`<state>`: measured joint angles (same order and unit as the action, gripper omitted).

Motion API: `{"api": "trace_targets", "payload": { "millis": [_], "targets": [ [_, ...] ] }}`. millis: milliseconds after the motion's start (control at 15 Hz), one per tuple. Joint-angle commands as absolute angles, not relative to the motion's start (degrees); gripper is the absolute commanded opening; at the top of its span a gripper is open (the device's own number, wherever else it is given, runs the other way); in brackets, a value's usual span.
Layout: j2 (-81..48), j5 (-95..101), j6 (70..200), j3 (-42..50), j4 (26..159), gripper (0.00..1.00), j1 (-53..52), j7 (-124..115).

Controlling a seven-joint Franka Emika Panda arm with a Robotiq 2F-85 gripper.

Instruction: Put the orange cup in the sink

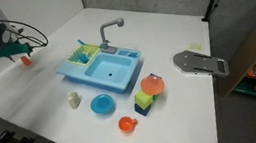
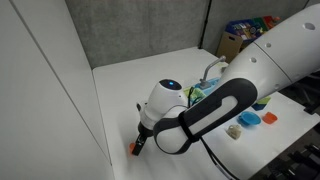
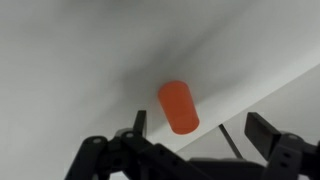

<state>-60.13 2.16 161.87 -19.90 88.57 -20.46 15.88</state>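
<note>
The orange cup (image 3: 178, 106) is small and plain. It rests on the white table near the left edge, away from the sink, and shows in both exterior views (image 1: 27, 61) (image 2: 133, 149). My gripper (image 3: 200, 128) is open and hovers just above the cup, with the cup nearer one finger; it also shows in both exterior views (image 1: 19, 51) (image 2: 140, 140). The light blue toy sink (image 1: 102, 67) with its grey faucet (image 1: 112, 28) stands mid-table. In the exterior view filled by the arm, only a sliver of the sink (image 2: 205, 90) shows.
Near the sink are a salmon-red round piece (image 1: 152, 85), a yellow-green sponge (image 1: 145, 102), a round blue plate (image 1: 102, 104), an orange-red mug (image 1: 127, 125) and a small white item (image 1: 74, 100). A grey metal part (image 1: 200, 62) lies at the table's edge.
</note>
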Motion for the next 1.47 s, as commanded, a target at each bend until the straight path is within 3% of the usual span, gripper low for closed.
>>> {"api": "trace_targets", "payload": {
  "millis": [0, 933, 1067, 1267, 1400],
  "targets": [
    [-61.9, 4.3, 160.6, -17.8, 84.9, 1.00, -22.7, 14.1],
    [-66.8, 6.6, 160.7, -16.2, 78.6, 1.00, -25.2, 14.4],
    [-67.3, 6.9, 160.8, -15.9, 77.7, 0.94, -25.7, 14.3],
    [-68.1, 7.1, 160.7, -15.7, 76.5, 0.69, -26.1, 14.4],
    [-68.6, 7.2, 160.7, -15.6, 75.8, 0.63, -26.4, 14.5]
  ]
}}
